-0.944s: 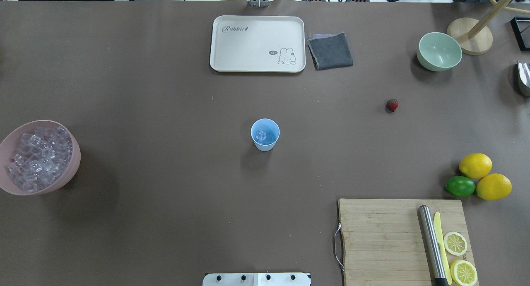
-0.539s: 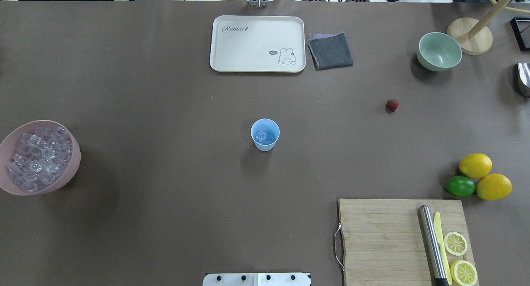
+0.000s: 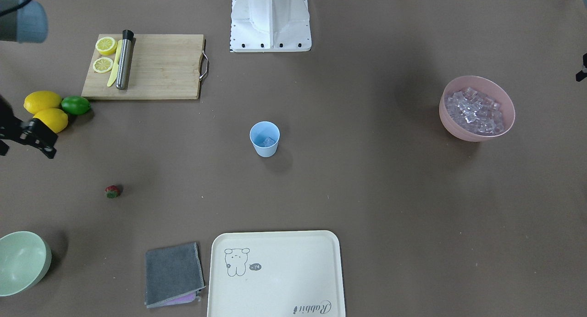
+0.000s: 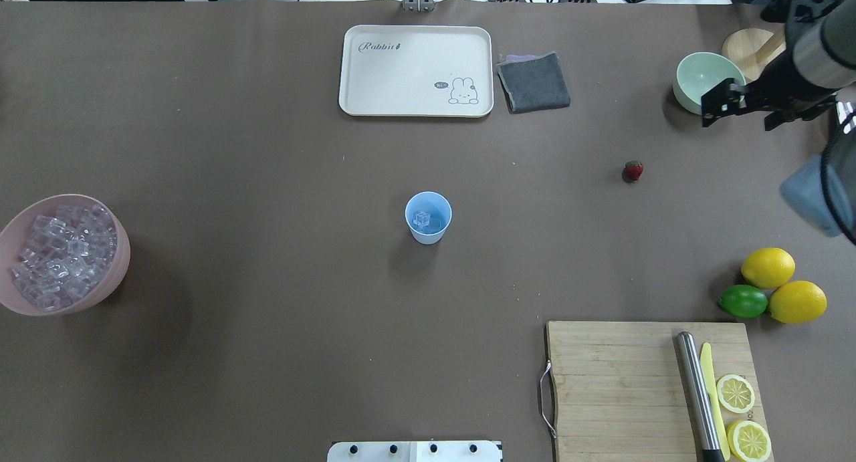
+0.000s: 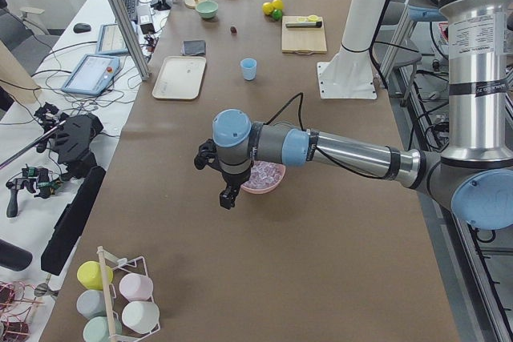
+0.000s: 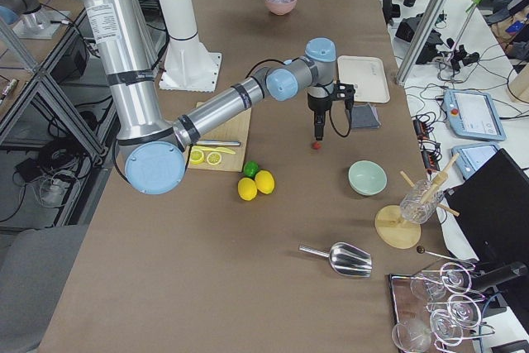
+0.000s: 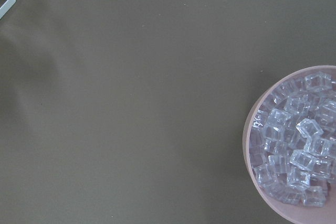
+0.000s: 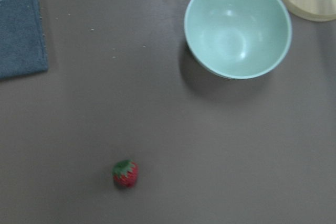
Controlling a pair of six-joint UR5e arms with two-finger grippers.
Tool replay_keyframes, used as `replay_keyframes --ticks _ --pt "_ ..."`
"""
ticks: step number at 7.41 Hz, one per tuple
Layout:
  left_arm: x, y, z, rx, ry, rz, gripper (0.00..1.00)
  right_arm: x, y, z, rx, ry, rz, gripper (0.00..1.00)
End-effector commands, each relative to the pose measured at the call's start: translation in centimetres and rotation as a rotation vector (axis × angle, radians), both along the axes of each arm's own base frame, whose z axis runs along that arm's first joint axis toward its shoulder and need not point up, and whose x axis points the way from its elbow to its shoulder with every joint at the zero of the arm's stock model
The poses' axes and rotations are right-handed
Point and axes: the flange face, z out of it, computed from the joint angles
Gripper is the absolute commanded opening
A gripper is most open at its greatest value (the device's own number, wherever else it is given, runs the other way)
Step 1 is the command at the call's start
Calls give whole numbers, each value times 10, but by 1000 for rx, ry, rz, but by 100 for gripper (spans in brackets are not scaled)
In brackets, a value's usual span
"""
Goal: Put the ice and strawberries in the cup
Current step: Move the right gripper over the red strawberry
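The light-blue cup (image 4: 428,218) stands upright mid-table with one ice cube (image 4: 421,218) inside; it also shows in the front view (image 3: 264,139). More ice (image 4: 63,258) fills the pink bowl (image 4: 122,255) at the far left, and the left wrist view shows this ice (image 7: 296,145). The strawberry (image 4: 633,170) lies alone on the table, also in the right wrist view (image 8: 125,173). My right gripper (image 4: 745,111) hangs above the table beside the strawberry, fingers apart and empty. My left gripper (image 5: 218,178) hovers beside the pink bowl; it is open.
A pale green bowl (image 4: 695,91) is close behind my right gripper. Two lemons (image 4: 768,267) and a lime (image 4: 743,301) lie at the right. A cutting board (image 4: 615,382) holds a knife and lemon slices. A cream tray (image 4: 414,71) and grey cloth (image 4: 533,81) sit at the back.
My right arm has come into the overhead view from the right and now hangs near the green bowl and strawberry. The cup, strawberry and pink bowl have not moved.
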Motion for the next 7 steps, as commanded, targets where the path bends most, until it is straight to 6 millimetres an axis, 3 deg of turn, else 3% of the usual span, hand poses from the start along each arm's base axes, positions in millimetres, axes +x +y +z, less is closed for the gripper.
replay_keyframes --ticks 1,2,4,7 --pt "-1 7 5 -3 0 -1 100 -84 -17 41 55 -56 25 99" --pt "-1 13 11 12 1 -1 100 -99 -24 52 49 -40 14 99" --pt "-2 14 15 23 2 -1 100 -119 -23 56 55 -12 9 98" --pt "-2 14 16 22 2 -1 100 -140 -9 67 54 13 -17 82"
